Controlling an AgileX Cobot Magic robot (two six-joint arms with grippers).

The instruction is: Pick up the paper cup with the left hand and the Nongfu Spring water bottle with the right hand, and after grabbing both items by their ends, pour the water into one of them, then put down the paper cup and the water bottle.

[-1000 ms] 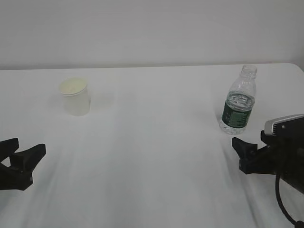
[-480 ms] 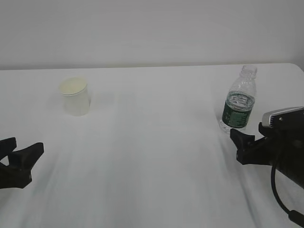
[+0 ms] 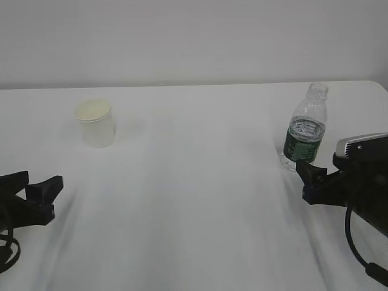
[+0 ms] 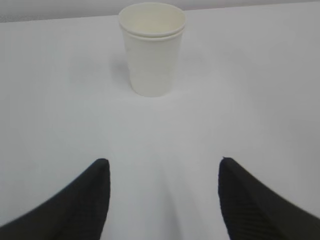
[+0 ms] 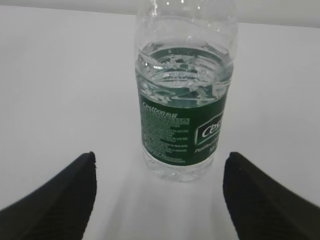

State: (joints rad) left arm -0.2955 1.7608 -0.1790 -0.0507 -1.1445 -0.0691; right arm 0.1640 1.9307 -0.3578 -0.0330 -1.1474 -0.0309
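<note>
Upright on the white table (image 3: 194, 200), the paper cup (image 3: 96, 123) stands at the far left with its long axis vertical, open rolled rim upward and tapered base down; its cream inside appears empty in the left wrist view. At the far right, the C'estbon water bottle (image 3: 305, 130) also stands vertical, capless neck pointing up and base on the table, a dark green label band round its lower half. Clear water (image 5: 182, 65) fills it to just above the label's top edge. The left hand (image 3: 33, 195) rests low at the near left, well apart from the cup, its two black fingers (image 4: 75, 202) spread wide with the cup centred ahead of the gap. The right hand (image 3: 314, 182) lies just before the bottle, its fingers (image 5: 60, 200) likewise parted and flanking the bottle's base without touching it. Neither gripper holds anything.
</note>
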